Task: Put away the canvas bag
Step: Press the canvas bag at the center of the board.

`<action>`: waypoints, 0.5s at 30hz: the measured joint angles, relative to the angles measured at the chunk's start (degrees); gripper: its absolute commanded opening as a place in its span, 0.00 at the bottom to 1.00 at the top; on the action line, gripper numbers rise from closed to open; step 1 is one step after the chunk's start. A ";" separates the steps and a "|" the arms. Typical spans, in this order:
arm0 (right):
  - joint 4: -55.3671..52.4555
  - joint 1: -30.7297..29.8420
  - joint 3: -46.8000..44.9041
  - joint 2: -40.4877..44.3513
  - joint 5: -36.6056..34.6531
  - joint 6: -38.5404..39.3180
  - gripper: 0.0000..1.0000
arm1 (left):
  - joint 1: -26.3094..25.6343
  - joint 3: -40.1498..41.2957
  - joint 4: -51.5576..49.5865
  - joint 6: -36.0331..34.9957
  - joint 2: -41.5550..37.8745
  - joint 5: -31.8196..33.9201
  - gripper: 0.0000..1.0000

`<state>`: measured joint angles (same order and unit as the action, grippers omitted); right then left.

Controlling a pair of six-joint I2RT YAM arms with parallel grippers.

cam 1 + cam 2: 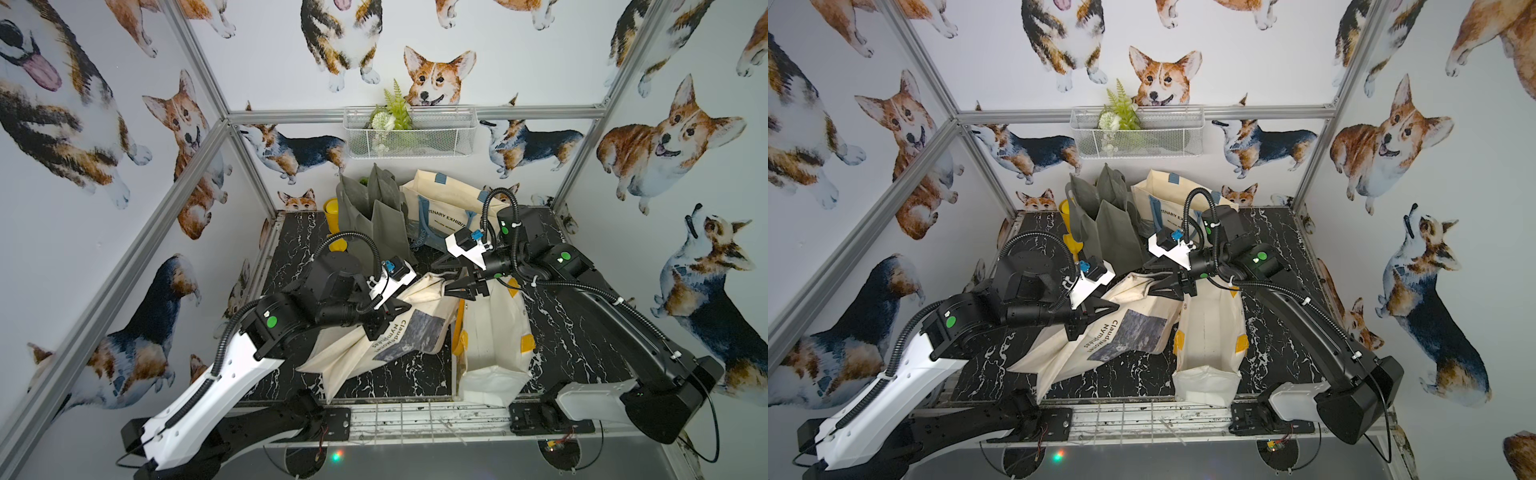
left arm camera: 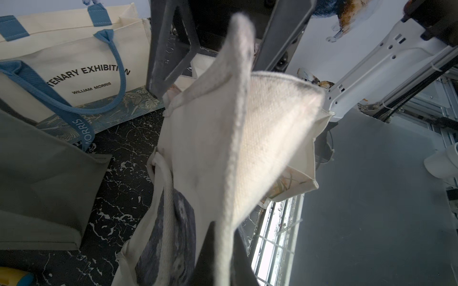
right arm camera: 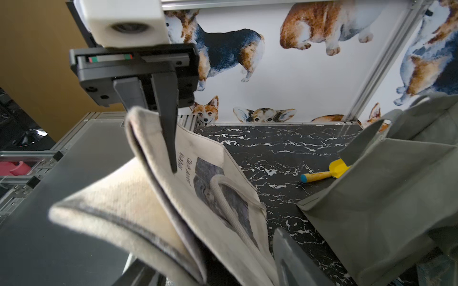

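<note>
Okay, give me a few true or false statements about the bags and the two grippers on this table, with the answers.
1. The left gripper is shut on the rim of the Monet tote bag. True.
2. The blue-handled William Morris tote lies flat at the front of the table. False: it stands upright at the back.
3. The wire basket on the back wall holds a green plant. True.
4. The right gripper is clamped on the yellow toy shovel. False: its jaws are open around the Monet tote's fabric, and the shovel lies on the table by the grey bag.
</note>
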<state>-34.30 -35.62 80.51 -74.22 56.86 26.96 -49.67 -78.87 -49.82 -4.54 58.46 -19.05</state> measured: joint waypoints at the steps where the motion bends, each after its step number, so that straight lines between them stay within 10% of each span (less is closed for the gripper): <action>1: 0.55 0.00 -0.66 0.20 0.79 -0.17 0.48 | 0.04 -0.42 -0.09 -0.09 0.72 -0.76 0.00; 5: 4.04 0.02 -3.82 0.94 3.10 -3.04 0.25 | 0.13 -2.45 -1.09 -0.81 3.30 -2.36 0.03; 7: 5.79 0.00 -4.85 1.31 3.52 -4.87 0.00 | 0.13 -3.15 -1.79 -1.03 3.89 -2.45 0.28; 11: 12.15 0.04 -7.56 1.75 4.59 -11.15 0.00 | 0.07 -3.37 -1.49 -1.36 3.67 -2.60 0.68; 15: 17.42 0.39 -9.05 1.70 4.39 -17.77 0.00 | -0.02 -0.74 0.13 -0.83 0.55 0.24 0.81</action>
<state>-16.88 -35.22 71.46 -72.51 61.25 9.19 -49.69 -79.61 -49.69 -5.37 59.00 -18.81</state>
